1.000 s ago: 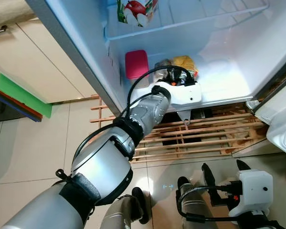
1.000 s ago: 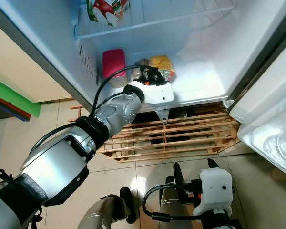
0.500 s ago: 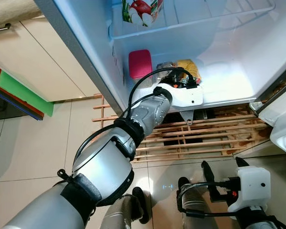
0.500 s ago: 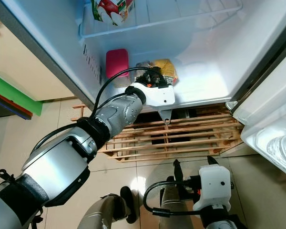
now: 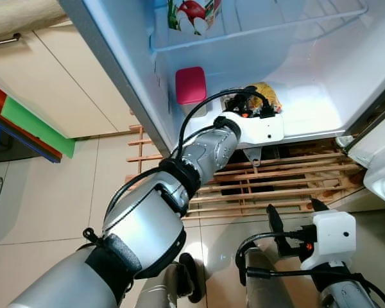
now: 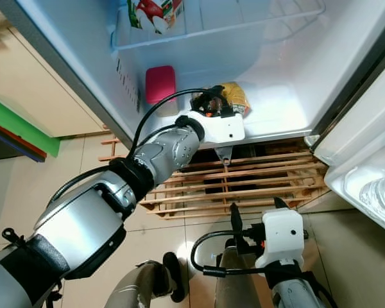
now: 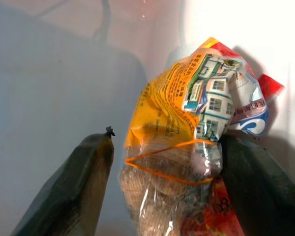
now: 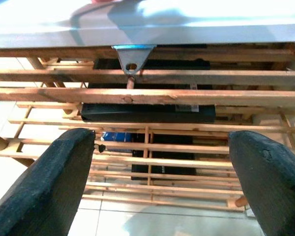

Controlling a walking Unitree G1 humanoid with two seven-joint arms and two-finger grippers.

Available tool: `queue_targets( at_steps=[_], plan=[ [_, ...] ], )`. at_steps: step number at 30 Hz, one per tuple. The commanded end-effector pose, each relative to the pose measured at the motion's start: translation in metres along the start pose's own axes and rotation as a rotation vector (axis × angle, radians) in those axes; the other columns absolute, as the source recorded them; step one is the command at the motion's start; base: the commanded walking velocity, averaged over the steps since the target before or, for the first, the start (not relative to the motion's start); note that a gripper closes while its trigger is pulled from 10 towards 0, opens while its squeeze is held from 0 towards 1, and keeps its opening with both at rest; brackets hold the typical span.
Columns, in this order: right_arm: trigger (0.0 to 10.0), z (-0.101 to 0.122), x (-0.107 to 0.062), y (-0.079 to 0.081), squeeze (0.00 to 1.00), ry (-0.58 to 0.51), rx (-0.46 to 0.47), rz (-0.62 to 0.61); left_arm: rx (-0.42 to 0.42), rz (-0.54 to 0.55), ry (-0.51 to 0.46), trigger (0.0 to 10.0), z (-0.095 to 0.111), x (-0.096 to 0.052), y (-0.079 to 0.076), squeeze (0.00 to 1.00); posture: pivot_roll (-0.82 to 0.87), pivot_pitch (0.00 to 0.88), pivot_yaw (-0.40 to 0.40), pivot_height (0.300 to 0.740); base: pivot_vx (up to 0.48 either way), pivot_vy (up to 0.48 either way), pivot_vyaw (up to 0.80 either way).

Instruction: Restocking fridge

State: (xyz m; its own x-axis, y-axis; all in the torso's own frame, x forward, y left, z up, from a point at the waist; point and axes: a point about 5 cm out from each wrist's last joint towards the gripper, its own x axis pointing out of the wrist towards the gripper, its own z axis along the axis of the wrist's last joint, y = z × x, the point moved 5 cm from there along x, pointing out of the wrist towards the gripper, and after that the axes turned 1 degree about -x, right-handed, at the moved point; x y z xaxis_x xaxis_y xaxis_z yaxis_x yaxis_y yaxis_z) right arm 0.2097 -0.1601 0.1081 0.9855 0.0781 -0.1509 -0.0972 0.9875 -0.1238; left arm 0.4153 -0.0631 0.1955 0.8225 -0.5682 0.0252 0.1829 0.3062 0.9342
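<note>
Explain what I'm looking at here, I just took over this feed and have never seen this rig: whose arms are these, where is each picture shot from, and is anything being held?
These are the arms of a humanoid robot standing at an open fridge. The two wide pictures come from the stereo camera on its head, looking down. The silver left arm reaches onto the fridge's bottom floor, where the left gripper has its two black fingers on either side of a yellow snack bag, which it isn't holding. That close-up is the left wrist camera. A pink container stands beside the bag, and a carton printed with fruit sits on the wire shelf above. The right gripper hangs open and empty near the floor; its wrist camera looks at the wooden slat pallet under the fridge.
</note>
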Motion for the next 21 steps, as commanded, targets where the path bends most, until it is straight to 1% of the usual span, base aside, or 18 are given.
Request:
queue_targets(
  at_steps=[1, 2, 3, 5, 6, 7, 8, 9, 10, 11, 12, 13, 15, 16, 17, 19, 20, 21],
  plan=[
    [10.0, -0.003, 0.001, 0.004, 0.0, 0.006, 0.0, 0.021, -0.058, -0.033, 0.009, 10.0, 0.002, -0.001, -0.009, 1.0, -0.33, 0.194, 0.162, 0.74, 0.0, 0.0, 0.0],
    [10.0, -0.003, 0.003, 0.005, 0.0, 0.002, 0.001, 0.025, -0.077, -0.037, 0.01, 10.0, 0.003, 0.0, -0.009, 1.0, -0.33, 0.194, 0.162, 0.74, 0.0, 0.0, 0.0],
    [10.0, -0.003, 0.006, 0.005, 0.0, -0.002, 0.001, 0.027, -0.12, -0.041, 0.017, 10.0, 0.005, 0.0, -0.009, 1.0, -0.32, 0.183, 0.158, 0.74, 0.0, 0.0, 0.0],
    [10.0, -0.003, 0.011, 0.004, 0.0, -0.006, 0.0, 0.026, -0.307, -0.066, 0.066, 10.0, 0.001, 0.001, -0.011, 1.0, -0.31, 0.175, 0.157, 0.74, 0.0, 0.0, 0.0],
    [10.0, -0.002, 0.014, 0.004, 0.0, -0.013, 0.0, 0.027, -0.422, -0.077, 0.09, 10.0, -0.001, 0.001, -0.012, 1.0, -0.31, 0.167, 0.158, 0.74, 0.0, 0.0, 0.0],
    [10.0, -0.001, 0.016, 0.004, 0.0, -0.02, 0.001, 0.028, -0.497, -0.083, 0.103, 10.0, -0.003, 0.001, -0.013, 1.0, -0.31, 0.165, 0.158, 0.74, 0.0, 0.0, 0.0],
    [10.0, -0.001, 0.016, 0.004, 0.0, -0.02, 0.001, 0.028, -0.497, -0.083, 0.103, 10.0, -0.003, 0.001, -0.013, 1.0, -0.31, 0.165, 0.158, 0.74, 0.0, 0.0, 0.0],
    [10.0, 0.0, 0.017, 0.004, 0.0, -0.025, 0.002, 0.028, -0.552, -0.083, 0.103, 10.0, -0.004, 0.001, -0.011, 1.0, -0.31, 0.159, 0.157, 0.74, 0.0, 0.0, 0.0],
    [10.0, 0.001, 0.019, 0.004, 0.0, -0.028, 0.002, 0.029, -0.583, -0.083, 0.101, 10.0, -0.004, 0.001, -0.01, 1.0, -0.31, 0.157, 0.157, 0.74, 0.0, 0.0, 0.0],
    [10.0, 0.001, 0.019, 0.004, 0.0, -0.028, 0.002, 0.029, -0.583, -0.083, 0.101, 10.0, -0.004, 0.001, -0.01, 1.0, -0.31, 0.157, 0.157, 0.74, 0.0, 0.0, 0.0],
    [10.0, 0.001, 0.02, 0.004, 0.0, -0.03, 0.002, 0.029, -0.62, -0.074, 0.11, 10.0, -0.007, 0.001, -0.007, 1.0, -0.31, 0.15, 0.155, 0.74, 0.0, 0.0, 0.0],
    [10.0, 0.001, 0.021, 0.004, 0.0, -0.032, 0.001, 0.03, -0.685, -0.058, 0.119, 10.0, -0.011, 0.001, -0.002, 1.0, -0.31, 0.148, 0.153, 0.74, 0.0, 0.0, 0.0],
    [10.0, 0.001, 0.025, 0.004, 0.0, -0.039, -0.002, 0.036, -0.753, -0.027, 0.122, 10.0, -0.018, 0.001, 0.01, 1.0, -0.31, 0.141, 0.153, 0.74, 0.0, 0.0, 0.0],
    [10.0, 0.003, 0.026, 0.004, 0.0, -0.047, -0.002, 0.035, -0.754, -0.012, 0.093, 10.0, -0.018, 0.002, 0.019, 1.0, -0.31, 0.133, 0.154, 0.74, 0.0, 0.0, 0.0],
    [10.0, 0.003, 0.026, 0.004, 0.0, -0.047, -0.002, 0.035, -0.754, -0.012, 0.093, 10.0, -0.018, 0.002, 0.019, 1.0, -0.31, 0.133, 0.154, 0.74, 0.0, 0.0, 0.0],
    [10.0, 0.005, 0.028, 0.003, 0.0, -0.058, -0.003, 0.031, -0.743, 0.0, 0.042, 10.0, -0.017, 0.001, 0.029, 1.0, -0.3, 0.118, 0.154, 0.74, 0.0, 0.0, 0.0],
    [10.0, 0.005, 0.028, 0.003, 0.0, -0.058, -0.003, 0.031, -0.743, 0.0, 0.042, 10.0, -0.017, 0.001, 0.029, 1.0, -0.3, 0.118, 0.154, 0.74, 0.0, 0.0, 0.0],
    [10.0, 0.005, 0.03, 0.002, 0.0, -0.061, -0.002, 0.028, -0.757, -0.013, 0.012, 10.0, -0.017, 0.0, 0.03, 1.0, -0.29, 0.108, 0.151, 0.74, 0.0, 0.0, 0.0]
  ],
)
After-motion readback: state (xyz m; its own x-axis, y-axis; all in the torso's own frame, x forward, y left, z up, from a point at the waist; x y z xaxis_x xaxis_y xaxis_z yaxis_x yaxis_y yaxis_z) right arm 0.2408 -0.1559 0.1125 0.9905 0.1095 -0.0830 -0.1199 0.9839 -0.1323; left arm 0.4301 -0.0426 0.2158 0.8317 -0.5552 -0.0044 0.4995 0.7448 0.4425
